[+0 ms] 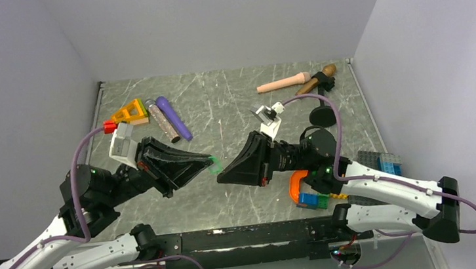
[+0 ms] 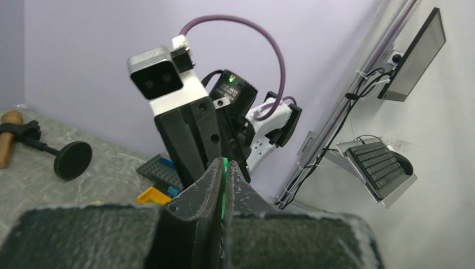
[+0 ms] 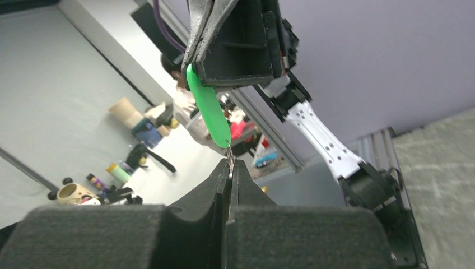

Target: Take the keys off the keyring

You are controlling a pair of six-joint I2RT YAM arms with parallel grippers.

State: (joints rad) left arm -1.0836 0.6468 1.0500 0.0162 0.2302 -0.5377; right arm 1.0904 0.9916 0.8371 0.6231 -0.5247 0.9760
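Observation:
The bright green key (image 1: 215, 165) is held above the table's middle between both grippers. My left gripper (image 1: 210, 161) is shut on it; in the left wrist view the green key (image 2: 224, 185) shows edge-on between the closed pads of the left gripper (image 2: 224, 165). In the right wrist view the green key (image 3: 208, 106) hangs from the left gripper, and its lower tip joins the thin metal keyring (image 3: 230, 162). My right gripper (image 3: 229, 168) is shut on that ring; in the top view the right gripper (image 1: 221, 177) sits just right of the key. The teal key is hidden.
At the back left lie an orange triangle block (image 1: 130, 112), a silver cylinder (image 1: 162, 121) and a purple cylinder (image 1: 174, 117). At the back right lie a peach pin (image 1: 283, 83) and a black disc stand (image 1: 322, 116). Coloured bricks (image 1: 313, 200) and a grey baseplate (image 1: 369, 159) sit at the right.

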